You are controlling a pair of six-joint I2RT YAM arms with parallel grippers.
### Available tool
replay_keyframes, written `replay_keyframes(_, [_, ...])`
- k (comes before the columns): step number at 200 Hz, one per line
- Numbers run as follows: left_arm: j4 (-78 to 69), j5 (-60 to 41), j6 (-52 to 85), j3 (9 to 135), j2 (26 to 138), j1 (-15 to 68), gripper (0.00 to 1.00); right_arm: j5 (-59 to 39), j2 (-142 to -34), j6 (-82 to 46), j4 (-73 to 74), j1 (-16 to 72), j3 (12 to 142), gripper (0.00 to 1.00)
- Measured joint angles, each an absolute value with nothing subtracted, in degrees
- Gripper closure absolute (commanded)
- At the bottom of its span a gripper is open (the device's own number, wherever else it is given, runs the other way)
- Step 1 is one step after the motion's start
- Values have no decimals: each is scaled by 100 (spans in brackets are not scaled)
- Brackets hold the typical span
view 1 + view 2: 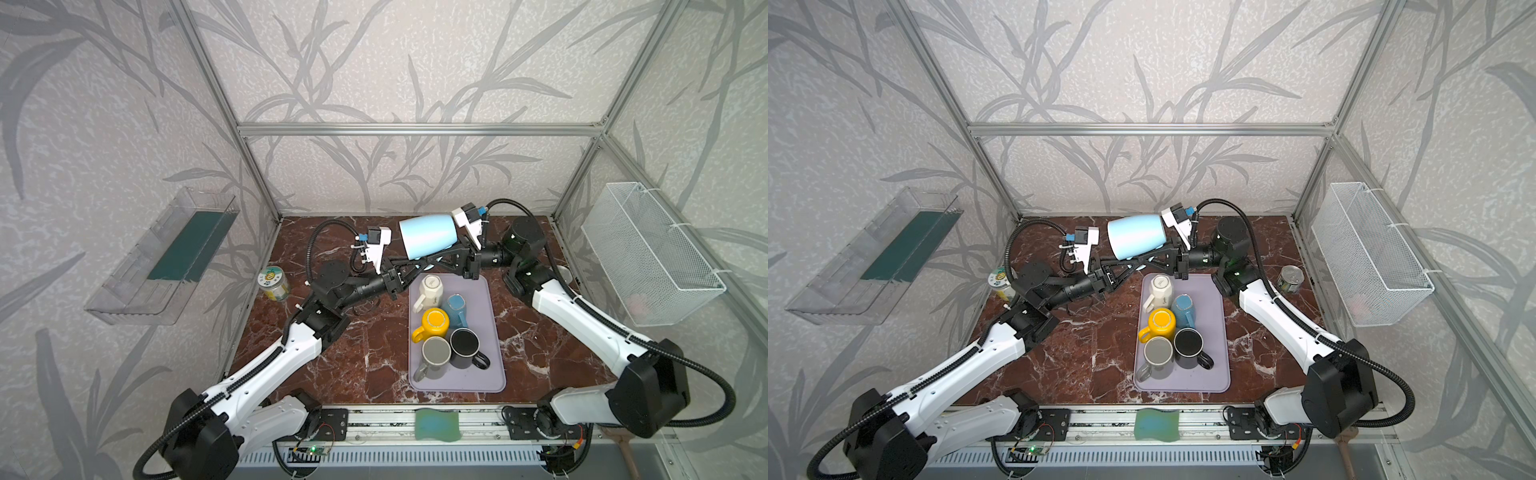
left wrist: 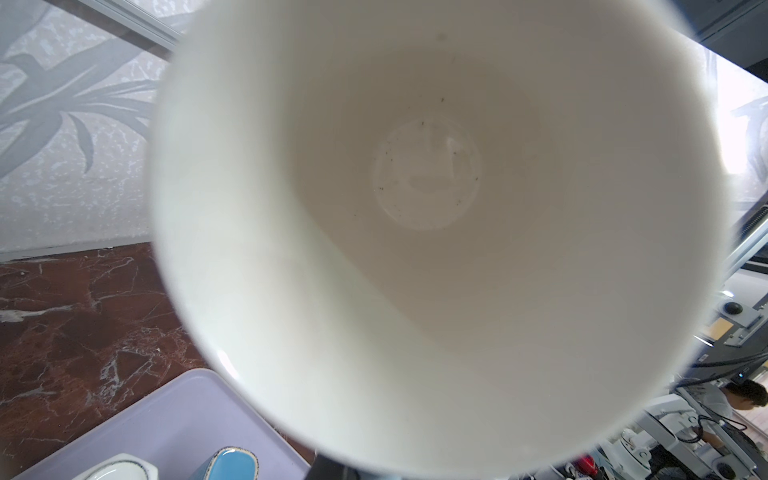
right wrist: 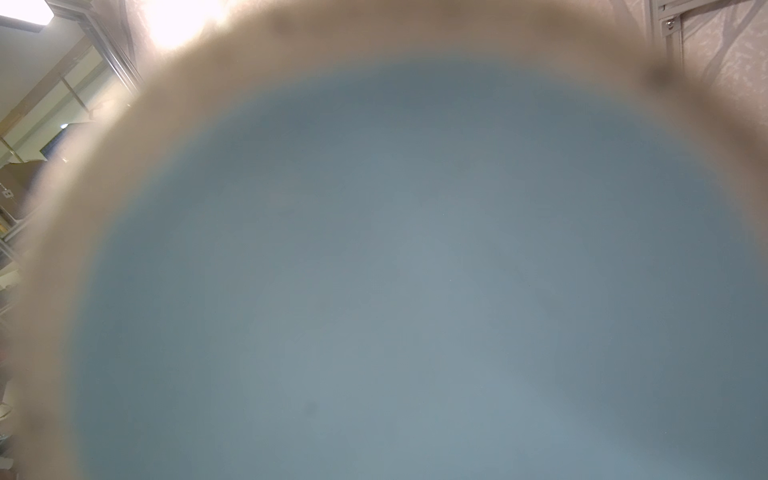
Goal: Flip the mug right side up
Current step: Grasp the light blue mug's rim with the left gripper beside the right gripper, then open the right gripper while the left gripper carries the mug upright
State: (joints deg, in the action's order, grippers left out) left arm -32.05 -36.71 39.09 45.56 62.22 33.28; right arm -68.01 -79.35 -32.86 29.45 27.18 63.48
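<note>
A light blue mug (image 1: 428, 235) (image 1: 1136, 237) hangs on its side above the back of the table, mouth to the left and base to the right. In the left wrist view its white inside (image 2: 415, 249) fills the picture. Its blurred blue base (image 3: 415, 270) covers the right wrist view. Both grippers meet under it. My left gripper (image 1: 415, 262) (image 1: 1126, 266) reaches in from the left and is shut at the mug's underside. My right gripper (image 1: 436, 257) (image 1: 1148, 258) comes from the right, shut on the same underside. The handle and the exact contact points are hidden below the body.
A purple tray (image 1: 494, 332) lies right below, holding a white mug (image 1: 432, 289), a blue one (image 1: 456, 307), a yellow one (image 1: 435, 323), a grey one (image 1: 436, 352) and a black one (image 1: 464, 343). A jar (image 1: 274, 283) stands at the left edge, a tin can (image 1: 1291, 280) at the right.
</note>
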Motion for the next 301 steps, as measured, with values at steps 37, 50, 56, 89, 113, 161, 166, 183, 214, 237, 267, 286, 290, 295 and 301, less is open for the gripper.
replay_keyframes(37, [-3083, -3514, 3898, 4556, 6222, 3330, 100, -6632, -7935, -3135, 2751, 2735, 6346, 76])
replay_keyframes(50, [-3070, -3454, 3898, 4556, 6222, 3341, 100, -6549, -7935, -3044, 2657, 2759, 6346, 71])
replay_keyframes(56, [-3065, -3430, 3898, 4556, 6222, 3343, 100, -6532, -7935, -3011, 2622, 2770, 6346, 70])
replay_keyframes(89, [-3024, -3361, 3889, 4556, 6224, 3343, 100, -6438, -7935, -2842, 2451, 2788, 6346, 63])
replay_keyframes(113, [-2985, -3295, 3854, 4556, 6224, 3343, 100, -6396, -7935, -2764, 2375, 2792, 6346, 54])
replay_keyframes(161, [-2735, -3203, 3730, 4558, 6224, 3341, 100, -6302, -7935, -2714, 2226, 2707, 6344, 47])
replay_keyframes(166, [-2718, -3192, 3710, 4558, 6224, 3343, 100, -6300, -7935, -2714, 2213, 2689, 6342, 46])
replay_keyframes(183, [-2637, -3153, 3669, 4558, 6224, 3336, 100, -6281, -7933, -2709, 2171, 2641, 6329, 46])
replay_keyframes(214, [-2403, -3079, 3594, 4574, 6224, 3326, 100, -6193, -7909, -2692, 2099, 2543, 6226, 46])
replay_keyframes(237, [-2106, -2958, 3553, 4674, 6224, 3310, 100, -6136, -7902, -2689, 2067, 2456, 6147, 47])
replay_keyframes(267, [-1667, -2700, 3476, 4853, 6224, 3249, 100, -6005, -7865, -2674, 2021, 2320, 5968, 47])
replay_keyframes(286, [-1319, -2515, 3391, 4982, 6226, 3214, 100, -5887, -7815, -2646, 1938, 2246, 5833, 48])
replay_keyframes(290, [-1219, -2471, 3356, 5024, 6233, 3210, 100, -5859, -7802, -2626, 1894, 2231, 5808, 48])
replay_keyframes(295, [-1127, -2434, 3334, 5059, 6239, 3205, 100, -5835, -7791, -2617, 1863, 2222, 5793, 48])
replay_keyframes(301, [-1033, -2383, 3306, 5096, 6250, 3188, 100, -5798, -7773, -2591, 1811, 2206, 5774, 48])
